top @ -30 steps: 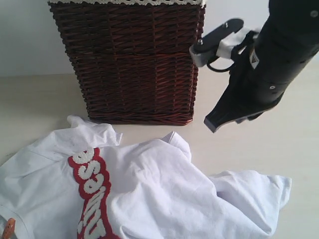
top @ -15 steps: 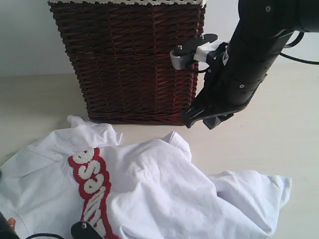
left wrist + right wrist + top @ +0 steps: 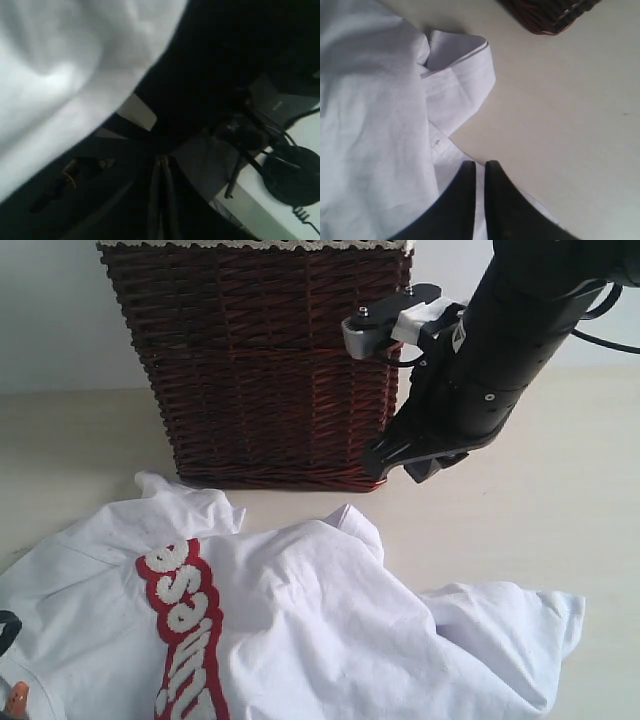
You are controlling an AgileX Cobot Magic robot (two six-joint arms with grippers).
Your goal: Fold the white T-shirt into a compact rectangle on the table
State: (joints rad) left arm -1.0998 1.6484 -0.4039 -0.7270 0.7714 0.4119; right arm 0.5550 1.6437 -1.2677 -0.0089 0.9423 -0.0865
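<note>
Here the right hand (image 3: 480, 167), seemingly closed, hovers near the white T-shirt (image 3: 375, 100).

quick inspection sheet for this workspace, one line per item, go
surface: table, pale, smooth
job's things: T-shirt, crumpled, not folded, red-edged lettering up
clutter: basket, upright behind the T-shirt
grippers: right gripper shut, empty, in the air near the basket; left gripper shut, its view too dark for more
cables: black cable on the right arm
surroundings: pale wall behind the basket
</note>
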